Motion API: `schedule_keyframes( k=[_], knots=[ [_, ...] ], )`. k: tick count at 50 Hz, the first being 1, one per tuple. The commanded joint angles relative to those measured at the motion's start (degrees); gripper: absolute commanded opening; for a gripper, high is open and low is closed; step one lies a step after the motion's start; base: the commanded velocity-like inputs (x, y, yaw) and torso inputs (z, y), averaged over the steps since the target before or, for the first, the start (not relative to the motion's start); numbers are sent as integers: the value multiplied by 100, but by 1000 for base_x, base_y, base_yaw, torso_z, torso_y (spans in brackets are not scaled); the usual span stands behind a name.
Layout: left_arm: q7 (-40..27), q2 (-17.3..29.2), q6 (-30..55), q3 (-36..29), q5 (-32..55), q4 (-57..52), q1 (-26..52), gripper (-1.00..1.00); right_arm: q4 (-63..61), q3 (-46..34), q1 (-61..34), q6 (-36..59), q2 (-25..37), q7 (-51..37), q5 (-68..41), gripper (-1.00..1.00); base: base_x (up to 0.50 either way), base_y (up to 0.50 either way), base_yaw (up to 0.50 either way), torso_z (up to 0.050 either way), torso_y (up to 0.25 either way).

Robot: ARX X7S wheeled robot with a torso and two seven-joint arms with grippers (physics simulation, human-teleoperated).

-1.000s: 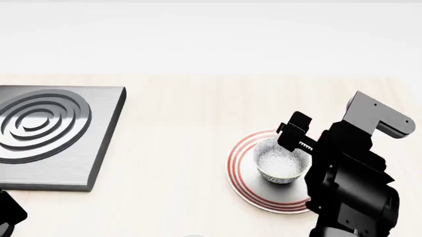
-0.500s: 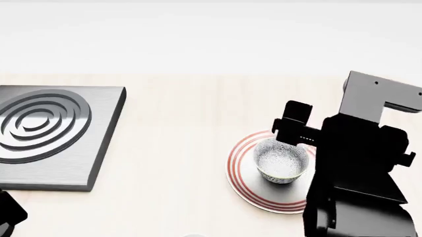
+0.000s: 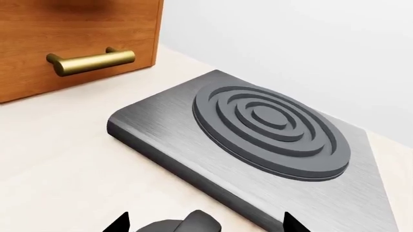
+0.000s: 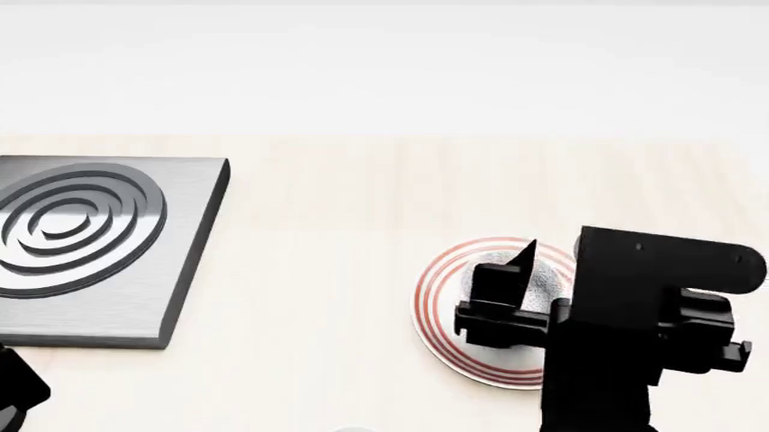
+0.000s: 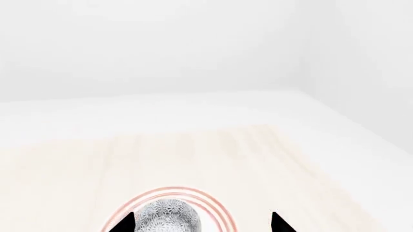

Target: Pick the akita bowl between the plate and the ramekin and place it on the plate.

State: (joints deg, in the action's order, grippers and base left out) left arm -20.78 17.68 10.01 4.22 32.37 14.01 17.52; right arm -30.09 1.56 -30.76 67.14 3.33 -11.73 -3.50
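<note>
- Bowl (image 4: 543, 281) sits on the plate (image 4: 435, 297), upright, mostly hidden in the head view behind the right arm; only a speckled patch shows beside the arm.
- In the right wrist view the bowl (image 5: 169, 218) shows its grey speckled side at the frame's edge, ringed by the plate's red rim lines (image 5: 169, 192).
- Right tool (image 5: 200, 223) has its two dark fingertips (image 5: 124, 223) spread wide, standing either side of the bowl and apart from it; it grips nothing.
- In the head view the right tool (image 4: 511, 292) hangs over the plate, one pointed finger (image 4: 521, 259) sticking up in front of the bowl.
- Plate lies on the pale wooden desk (image 4: 324, 234), well apart from the burner (image 4: 85, 243) at the left.
- Burner is a grey metal slab with raised concentric rings, flat on the desk.
- Left tool (image 3: 203, 223) looks at the burner (image 3: 271, 130) from near its corner; its fingertips (image 3: 291, 223) are spread and nothing is between them.
- Wooden drawer front (image 3: 77, 38) with a brass handle (image 3: 90, 62) stands beyond the burner in the left wrist view.
- Left arm (image 4: 18, 387) shows only as a dark shape at the lower left corner of the head view.
- Ramekin is out of view but for a sliver of its rim at the bottom edge of the head view.
</note>
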Motion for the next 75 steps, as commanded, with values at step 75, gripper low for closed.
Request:
schedule_keyframes(
  k=[75],
  knots=[
    [-118,295,235,250,727,-1539,-547,100,-2283,-500,2146,-437,784,-916,422,100,0,0,0,0,0]
  ],
)
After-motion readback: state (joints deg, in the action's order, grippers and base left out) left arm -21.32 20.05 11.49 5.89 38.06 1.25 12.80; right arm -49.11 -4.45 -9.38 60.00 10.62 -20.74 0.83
